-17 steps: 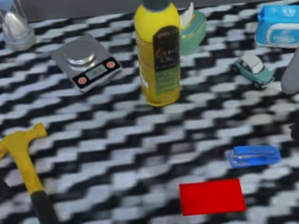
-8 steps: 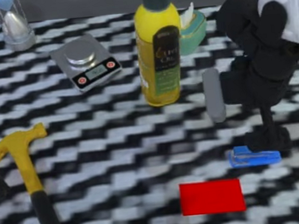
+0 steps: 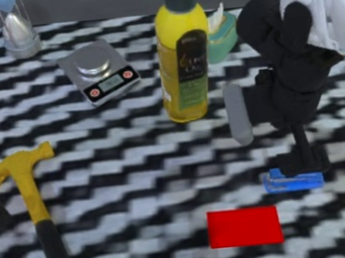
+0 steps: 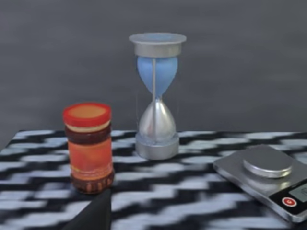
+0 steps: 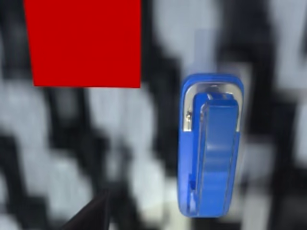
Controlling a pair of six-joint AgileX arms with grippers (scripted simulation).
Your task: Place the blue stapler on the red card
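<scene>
The right gripper (image 3: 307, 164) covers the right part of the blue stapler (image 3: 284, 181) in the top view, so finger contact can't be judged (the wrist view shows only one dark fingertip at the frame edge). The red card (image 5: 82, 42) is cut off at that picture's top. The hammer (image 3: 30, 199) handle runs off the bottom edge; the hourglass (image 3: 15, 25) top is cropped. Left arm: barely a dark sliver at the left edge.

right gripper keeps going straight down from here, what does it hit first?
Likely the blue stapler: the right gripper hangs directly over its right end, pointing down. Height gap unclear; the red card lies off to the side.
</scene>
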